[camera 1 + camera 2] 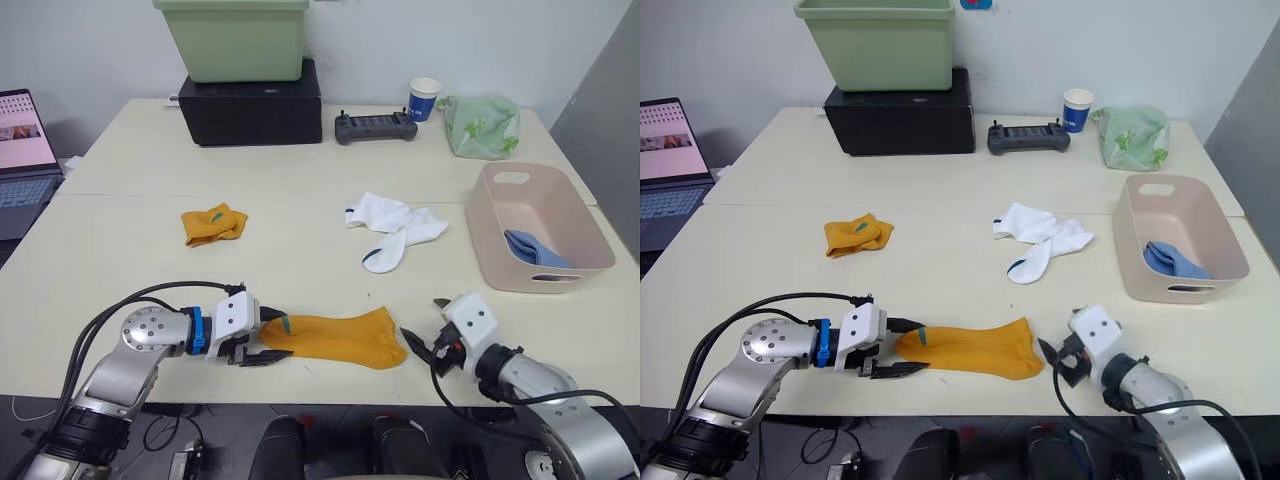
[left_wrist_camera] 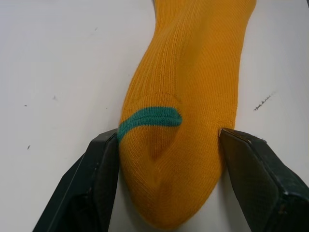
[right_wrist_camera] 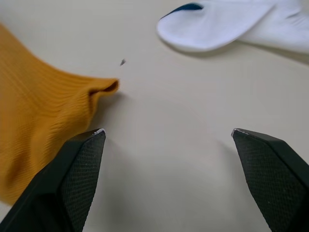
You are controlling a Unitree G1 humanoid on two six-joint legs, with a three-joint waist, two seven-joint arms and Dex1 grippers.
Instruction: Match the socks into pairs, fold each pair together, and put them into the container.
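One orange sock [image 1: 340,338] was straddled at its toe by the left pincer [image 1: 262,343], spread apart; the right pincer [image 1: 420,342], also apart, was beside its cuff.

Head stereo overhead; wrist cameras close along table [image 1: 120,250].

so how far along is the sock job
Done: the blue socks lie in the pink basket. In hand: the left hand, open, straddles the toe of the flat orange sock; the right hand is open at its cuff. Left: the crumpled orange sock and the white socks.
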